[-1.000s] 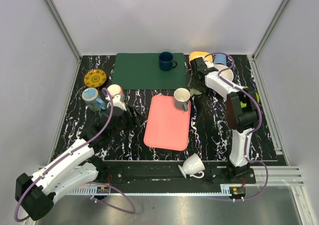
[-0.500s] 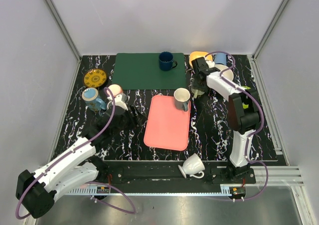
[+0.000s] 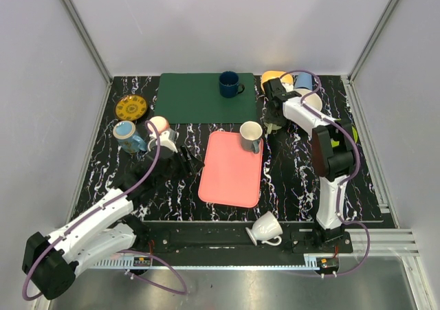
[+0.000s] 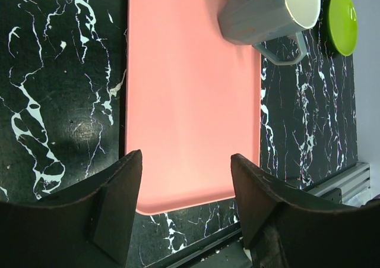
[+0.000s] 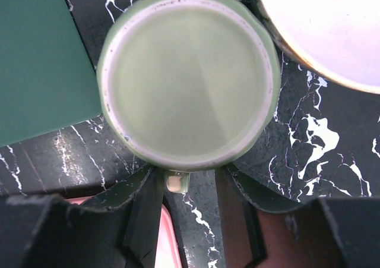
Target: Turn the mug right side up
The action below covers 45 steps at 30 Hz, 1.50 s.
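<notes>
The green mug (image 5: 187, 78) is round, smooth and shiny, with a white ring at its edge. It sits far right on the black marble table (image 5: 297, 137). Its small handle (image 5: 177, 182) lies between the spread right gripper (image 5: 190, 220) fingers. The left gripper (image 4: 187, 208) gapes wide, empty, above the flat pink tray (image 4: 190, 101).

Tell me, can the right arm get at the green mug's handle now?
Probably yes. The right gripper hangs just over the green mug, whose handle shows between its open jaws, with nothing in the way.
</notes>
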### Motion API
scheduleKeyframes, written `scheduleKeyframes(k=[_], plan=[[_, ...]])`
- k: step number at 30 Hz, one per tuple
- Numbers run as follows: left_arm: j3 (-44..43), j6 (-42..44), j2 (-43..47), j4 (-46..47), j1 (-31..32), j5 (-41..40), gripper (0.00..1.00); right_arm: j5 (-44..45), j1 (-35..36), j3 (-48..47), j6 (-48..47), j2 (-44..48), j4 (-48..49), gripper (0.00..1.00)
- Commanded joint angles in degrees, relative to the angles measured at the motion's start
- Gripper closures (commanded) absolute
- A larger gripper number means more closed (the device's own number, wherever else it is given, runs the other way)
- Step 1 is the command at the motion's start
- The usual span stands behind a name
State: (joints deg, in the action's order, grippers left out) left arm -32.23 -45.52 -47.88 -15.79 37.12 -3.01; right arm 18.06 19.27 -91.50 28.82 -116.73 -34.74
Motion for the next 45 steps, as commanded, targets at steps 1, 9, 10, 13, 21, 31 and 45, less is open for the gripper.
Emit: scheduleKeyframes(k=[1,9,10,13,21,31,45], plan=[[0.23,-0.36,-0.29,3.22,-0.03,1.6,0.36,0.13,-0.46,-2.27,-0.87,-1.04,-0.77,0.55],[0.5,-0.36,0.15,3.22,-0.03,1.42,0.37,-0.13,-0.46,-2.01,-0.43,-0.79,-0.68,0.98],[0.41,-0.36,0.24,3.22,-0.03,1.42,0.37,-0.22,-0.46,-1.49,-0.52,-0.35,-0.59,1.0],[0.24,-0.27,0.15,3.4,-0.03,1.42,0.39,-0.05,-0.46,0.09,-1.48,2.37,-0.15,1.0],[-0.47,-0.45,-0.81,4.45,-0.03,1.78,0.42,-2.33,-0.37,5.18,-3.42,13.18,0.55,1.0],[-5.3,1.48,-0.82,6.2,-0.03,-0.43,0.38,-7.14,-0.28,11.6,-0.62,38.21,-2.53,1.0],[0.32,-11.15,2.89,43.62,-0.03,20.03,0.01,-47.49,-0.46,43.41,28.63,67.77,51.76,1.0]])
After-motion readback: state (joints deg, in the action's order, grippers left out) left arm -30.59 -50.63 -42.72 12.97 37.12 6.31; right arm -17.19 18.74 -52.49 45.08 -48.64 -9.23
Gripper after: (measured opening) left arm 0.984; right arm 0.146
